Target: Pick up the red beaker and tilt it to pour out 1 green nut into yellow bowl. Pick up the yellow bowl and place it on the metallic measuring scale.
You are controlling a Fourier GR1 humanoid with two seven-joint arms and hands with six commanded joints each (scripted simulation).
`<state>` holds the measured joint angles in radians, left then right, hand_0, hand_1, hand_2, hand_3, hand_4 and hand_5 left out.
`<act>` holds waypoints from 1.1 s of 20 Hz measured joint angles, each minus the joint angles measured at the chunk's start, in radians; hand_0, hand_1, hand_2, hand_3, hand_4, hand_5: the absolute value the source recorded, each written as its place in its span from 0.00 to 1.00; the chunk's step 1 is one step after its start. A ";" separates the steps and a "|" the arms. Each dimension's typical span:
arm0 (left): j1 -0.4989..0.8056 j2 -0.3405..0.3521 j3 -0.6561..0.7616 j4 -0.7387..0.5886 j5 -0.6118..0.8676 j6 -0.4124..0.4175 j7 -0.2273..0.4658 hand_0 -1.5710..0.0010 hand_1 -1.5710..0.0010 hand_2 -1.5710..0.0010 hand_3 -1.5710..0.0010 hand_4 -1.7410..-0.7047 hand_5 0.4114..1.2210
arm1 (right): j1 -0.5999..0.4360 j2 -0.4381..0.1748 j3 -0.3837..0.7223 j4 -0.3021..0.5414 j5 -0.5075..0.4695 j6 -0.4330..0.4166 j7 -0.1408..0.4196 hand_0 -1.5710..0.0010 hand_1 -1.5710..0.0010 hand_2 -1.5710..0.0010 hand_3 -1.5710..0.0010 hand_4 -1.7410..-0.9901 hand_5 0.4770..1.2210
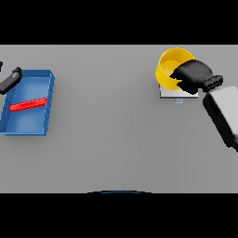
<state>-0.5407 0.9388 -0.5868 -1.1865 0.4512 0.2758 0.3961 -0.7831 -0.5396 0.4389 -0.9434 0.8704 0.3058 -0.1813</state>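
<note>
Yellow bowl sits on the scale, right robot hand curled around its rim.

The yellow bowl looks smooth and slightly glossy; the grey table is evenly matt.

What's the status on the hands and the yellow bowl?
Right hand gripping round yellow bowl, bowl on metallic measuring scale. Left hand idle by blue tray. Nothing in the way.

One yellow bowl, one metallic scale, one blue tray, one red beaker, two hands.
</note>
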 measured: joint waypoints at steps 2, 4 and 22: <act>-0.002 -0.004 -0.003 0.006 -0.006 0.002 -0.007 1.00 1.00 1.00 1.00 0.98 0.38 | -0.010 0.013 -0.014 0.057 0.003 -0.027 -0.008 0.00 0.00 0.06 0.21 0.00 1.00; -0.009 -0.012 -0.004 0.002 -0.004 0.008 0.005 1.00 1.00 1.00 1.00 0.98 0.37 | -0.022 0.029 -0.026 0.125 0.010 -0.053 0.001 0.00 0.00 0.08 0.18 0.00 1.00; -0.012 -0.018 -0.002 0.028 0.003 -0.018 -0.006 1.00 1.00 1.00 1.00 0.98 0.37 | -0.066 0.068 -0.087 0.322 -0.009 -0.003 -0.044 0.81 0.70 0.62 0.64 0.30 0.57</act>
<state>-0.5523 0.9203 -0.5889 -1.1586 0.4537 0.2576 0.3906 -0.8486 -0.4713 0.3515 -0.6216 0.8615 0.3026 -0.2255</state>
